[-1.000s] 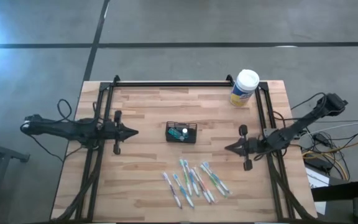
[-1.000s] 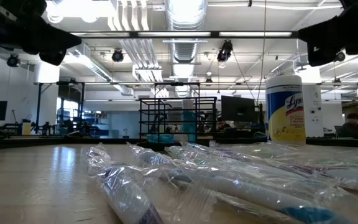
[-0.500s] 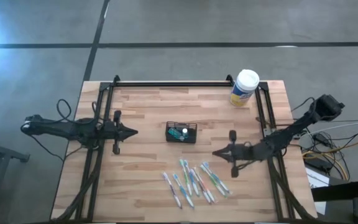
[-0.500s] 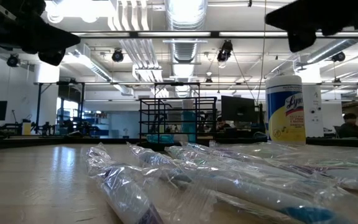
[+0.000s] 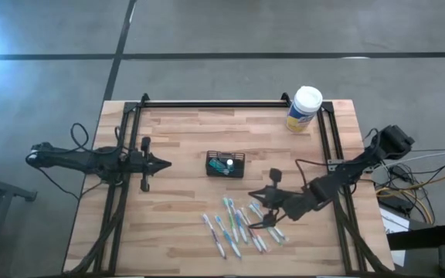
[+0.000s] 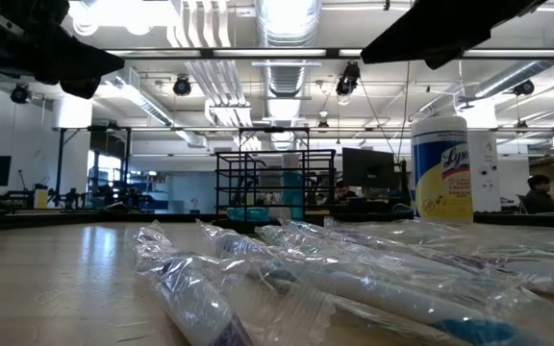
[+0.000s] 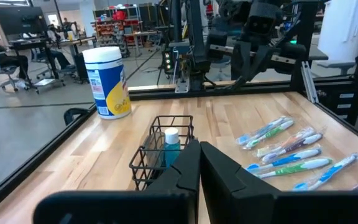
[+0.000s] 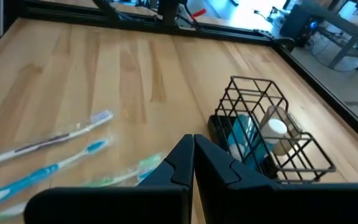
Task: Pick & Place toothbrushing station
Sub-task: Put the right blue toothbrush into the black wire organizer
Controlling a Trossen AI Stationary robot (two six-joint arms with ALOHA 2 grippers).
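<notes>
The toothbrushing station (image 5: 225, 164) is a small black wire holder standing on the wooden table's middle, with a white-capped teal tube (image 8: 272, 134) inside it. Several wrapped toothbrushes (image 5: 242, 225) lie on the table toward the near edge. My right gripper (image 5: 252, 193) is shut and hovers over the far ends of the toothbrushes, to the near right of the holder (image 8: 266, 127), touching nothing. My left gripper (image 5: 168, 163) is shut, holds nothing, and points level at the holder (image 7: 163, 149) from the table's left.
A white-lidded canister with a yellow label (image 5: 305, 108) stands at the far right corner. Black frame rails (image 5: 130, 147) run along the left, right and far sides of the table. Bare wood lies between the holder and the far rail.
My right gripper has reached out from the right rail toward the table's left and a little toward its near edge, ending over the toothbrushes, still shut. The holder and toothbrushes have stayed where they were.
</notes>
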